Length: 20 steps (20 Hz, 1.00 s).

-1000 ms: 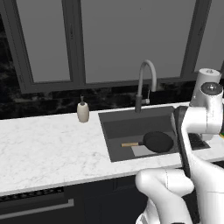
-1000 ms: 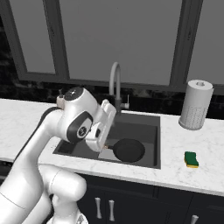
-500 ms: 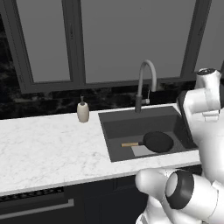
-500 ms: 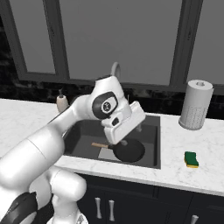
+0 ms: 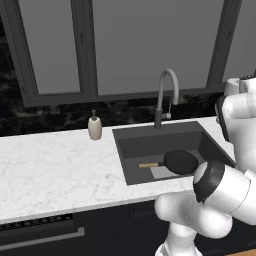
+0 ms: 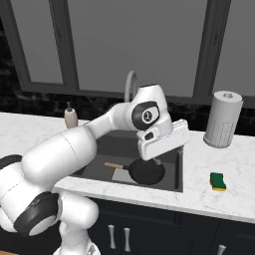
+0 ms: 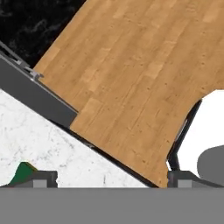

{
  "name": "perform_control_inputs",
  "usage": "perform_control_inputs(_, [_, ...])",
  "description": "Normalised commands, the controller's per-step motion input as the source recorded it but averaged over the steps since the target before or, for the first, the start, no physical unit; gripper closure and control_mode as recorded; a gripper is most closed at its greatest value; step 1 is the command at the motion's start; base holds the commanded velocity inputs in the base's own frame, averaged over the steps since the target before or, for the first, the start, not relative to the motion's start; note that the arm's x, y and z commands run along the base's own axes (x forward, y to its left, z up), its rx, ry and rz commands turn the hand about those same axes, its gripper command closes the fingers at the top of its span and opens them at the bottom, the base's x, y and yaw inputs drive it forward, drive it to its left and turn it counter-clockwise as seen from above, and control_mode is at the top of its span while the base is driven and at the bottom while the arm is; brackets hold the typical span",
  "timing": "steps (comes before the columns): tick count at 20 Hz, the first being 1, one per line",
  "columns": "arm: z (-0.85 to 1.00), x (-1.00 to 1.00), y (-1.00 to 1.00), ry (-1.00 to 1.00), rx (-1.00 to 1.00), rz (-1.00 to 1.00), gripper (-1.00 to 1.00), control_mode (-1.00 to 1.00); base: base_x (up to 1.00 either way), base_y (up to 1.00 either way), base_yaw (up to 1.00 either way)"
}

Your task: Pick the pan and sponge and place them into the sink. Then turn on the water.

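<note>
Right base view, left to right: soap bottle [image 6: 70, 117] on the counter [image 6: 219, 204]; pan [image 6: 146, 171] lying in the sink [image 6: 174, 169], wooden handle pointing left; the arm's hand, a second ago low over the basin's left, has swung right and now hangs above the pan near the sink's right wall; paper roll [image 6: 222, 119] upright; sponge [image 6: 217, 181] unmoved on the counter, well right of the sink; hand view shows gripper [image 7: 109, 178] spread wide, holding nothing, a green sponge corner beside one fingertip [image 7: 42, 178].

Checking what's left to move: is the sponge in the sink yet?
No, the sponge lies on the counter right of the sink.
</note>
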Motion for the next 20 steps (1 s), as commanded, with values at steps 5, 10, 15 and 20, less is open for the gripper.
perform_control_inputs(5, [-0.08,0.15,-0.43,-0.23,0.00,-0.28,-1.00,-1.00,0.00,0.00,0.00])
perform_control_inputs(10, [-0.10,0.27,-0.32,-0.24,0.00,-0.18,-1.00,-1.00,0.00,0.00,0.00])
perform_control_inputs(15, [-0.20,0.36,-0.31,-0.09,0.00,-0.05,-1.00,-1.00,0.00,0.00,0.00])
perform_control_inputs(20, [-0.31,0.51,-0.22,0.00,0.00,0.00,-1.00,-1.00,0.00,0.00,0.00])
